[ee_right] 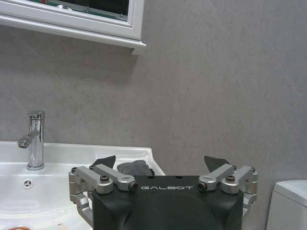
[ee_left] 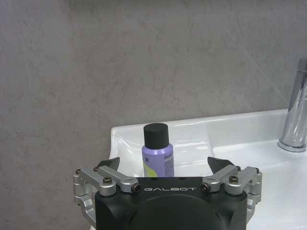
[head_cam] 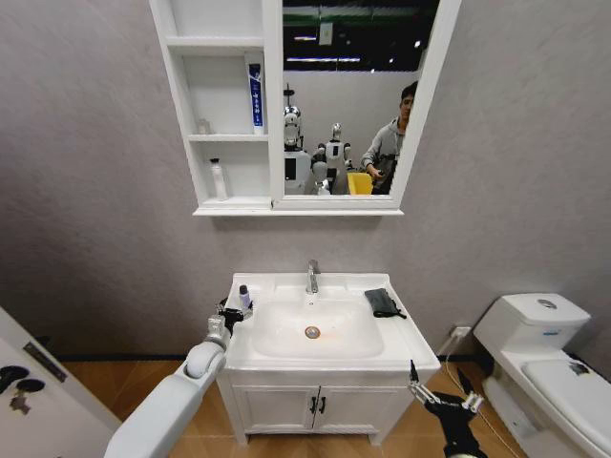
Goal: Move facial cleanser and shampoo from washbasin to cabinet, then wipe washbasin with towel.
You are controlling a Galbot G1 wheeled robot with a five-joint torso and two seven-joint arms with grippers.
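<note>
The shampoo (head_cam: 244,296), a small lilac bottle with a black cap (ee_left: 157,149), stands on the washbasin's (head_cam: 401,345) left rear corner. My left gripper (head_cam: 229,314) is open at that corner, and the bottle stands upright just ahead between its fingertips (ee_left: 163,165). A blue-and-white tube, the facial cleanser (head_cam: 255,95), stands on the cabinet's (head_cam: 272,114) middle shelf. The dark towel (head_cam: 383,301) lies folded on the basin's right rim (ee_right: 135,167). My right gripper (head_cam: 437,378) hangs open and empty in front of the basin's front right corner (ee_right: 160,162), higher than its top.
A chrome tap (head_cam: 312,277) rises behind the bowl. A white bottle (head_cam: 219,179) stands on the cabinet's lowest shelf. The white toilet (head_cam: 544,353) is close to my right arm. The floor vanity's doors (head_cam: 315,405) sit under the basin.
</note>
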